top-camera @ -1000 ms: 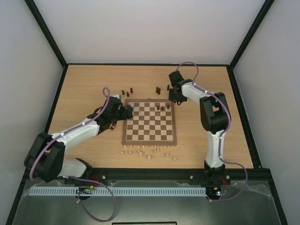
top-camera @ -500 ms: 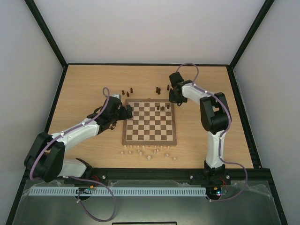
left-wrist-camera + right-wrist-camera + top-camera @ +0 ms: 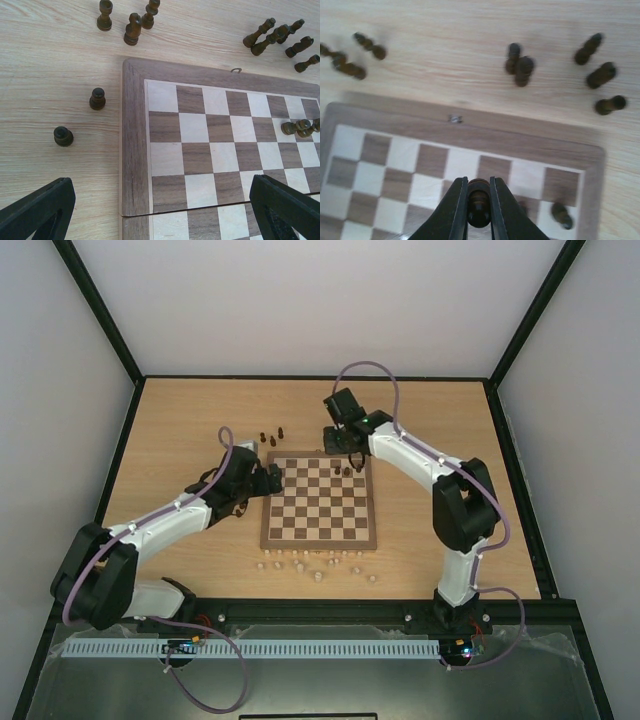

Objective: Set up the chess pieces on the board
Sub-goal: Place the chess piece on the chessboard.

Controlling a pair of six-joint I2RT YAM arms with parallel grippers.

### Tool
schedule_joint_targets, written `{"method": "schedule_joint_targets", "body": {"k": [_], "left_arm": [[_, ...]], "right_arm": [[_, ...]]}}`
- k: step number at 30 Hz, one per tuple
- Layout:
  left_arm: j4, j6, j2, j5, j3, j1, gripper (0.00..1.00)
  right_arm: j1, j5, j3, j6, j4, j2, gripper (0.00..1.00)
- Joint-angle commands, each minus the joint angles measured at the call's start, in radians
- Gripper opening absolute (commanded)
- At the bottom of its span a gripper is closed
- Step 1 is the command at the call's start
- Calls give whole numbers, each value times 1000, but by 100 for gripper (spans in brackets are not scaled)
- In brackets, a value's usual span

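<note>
Dark wood is pinched on my right side: the right fingers (image 3: 454,212) are clenched on one small chess piece (image 3: 478,202), upright between them, over the far rows of the board (image 3: 520,142). Whether it touches the squares, I cannot tell. Off to its right, a second dark piece (image 3: 561,214) sits on the board near the corner. Beyond the far border, more dark pieces (image 3: 520,64) lie scattered on the desk (image 3: 445,30).

Over on my left, the left fingers (image 3: 40,207) are spread wide, released, gripping nothing, hanging by the board's far left corner. A pair of dark pieces (image 3: 97,98) stands on the desk just beside the left border, and a trio of dark pieces (image 3: 132,29) stands past the corner. From above, I see pale pieces (image 3: 315,565) strewn on the desk along the board's near edge.
</note>
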Motion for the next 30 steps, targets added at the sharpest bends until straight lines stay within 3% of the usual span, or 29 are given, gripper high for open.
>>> {"method": "schedule_joint_targets", "body": {"k": [1, 13, 30], "left_arm": [[2, 0, -32, -16, -19, 12, 99], [3, 1, -33, -13, -21, 14, 99], [5, 1, -33, -10, -22, 15, 99]], "right_arm": [[36, -59, 47, -14, -89, 55, 9], [88, -63, 108, -10, -147, 170, 9], [111, -40, 114, -10, -167, 211, 13]]}}
